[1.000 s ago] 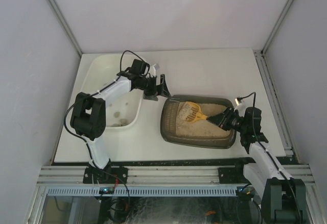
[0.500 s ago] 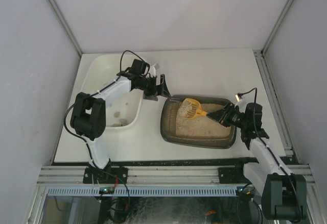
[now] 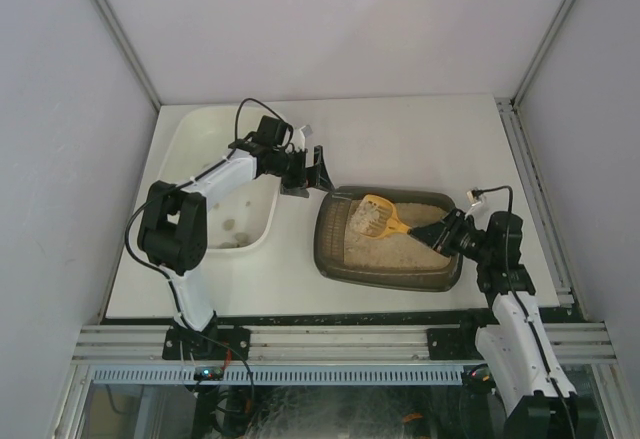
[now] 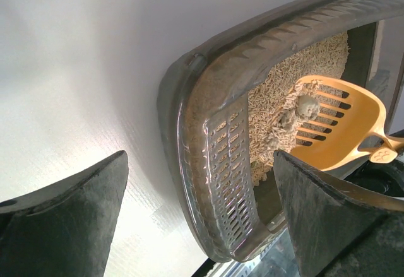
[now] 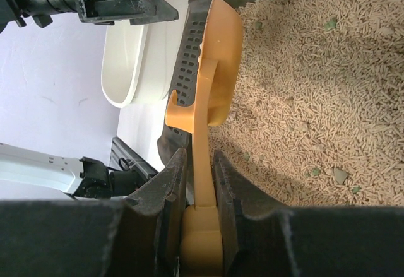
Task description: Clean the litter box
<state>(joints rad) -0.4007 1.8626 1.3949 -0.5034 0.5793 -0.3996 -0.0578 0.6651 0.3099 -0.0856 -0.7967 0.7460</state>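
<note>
The dark grey-brown litter box [image 3: 385,277] with beige litter lies right of centre. It also shows in the left wrist view [image 4: 208,100] and the right wrist view [image 5: 188,62]. My right gripper [image 3: 437,234] [image 5: 196,157] is shut on the handle of a yellow slotted scoop [image 3: 377,217] [image 5: 218,56]. The scoop's head is over the box's far-left part and carries grey clumps with litter [image 4: 297,110]. My left gripper [image 3: 320,171] [image 4: 201,157] is open and empty, just beyond the box's far-left corner, with the box's end wall showing between its fingers.
A larger white tub [image 3: 180,144] stands on the left of the table under the left arm, with a few dark bits inside; it also shows in the right wrist view [image 5: 136,62]. White walls close in the table. An aluminium rail [image 3: 330,344] runs along the near edge.
The right gripper has risen a little while keeping hold of the scoop. The scoop's head shifted slightly toward the box's far-left corner. The left arm has not moved.
</note>
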